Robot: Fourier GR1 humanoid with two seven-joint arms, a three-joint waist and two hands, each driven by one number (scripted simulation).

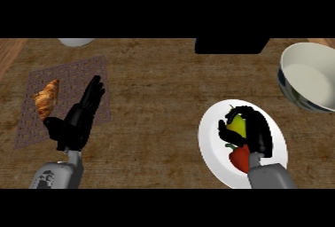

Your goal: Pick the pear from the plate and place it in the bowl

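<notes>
A yellow-green pear (pixel 237 126) lies on the white plate (pixel 212 133) at the lower right. My right hand (pixel 255 131) is on the plate with its fingers and thumb curled round the pear, hiding most of it. A red fruit (pixel 239 158) lies on the same plate just below the pear, partly under my wrist. The white bowl (pixel 307 80) with a dark outer wall stands at the right edge, up and to the right of the plate. My left hand (pixel 78 119) rests open at the left, fingers straight and pointing up.
A croissant (pixel 46 98) lies on a brown woven mat (pixel 39 80) at the left, beside my left hand. A black object (pixel 230 45) sits at the counter's far edge, and a pale round item (pixel 76 42) shows at the top left.
</notes>
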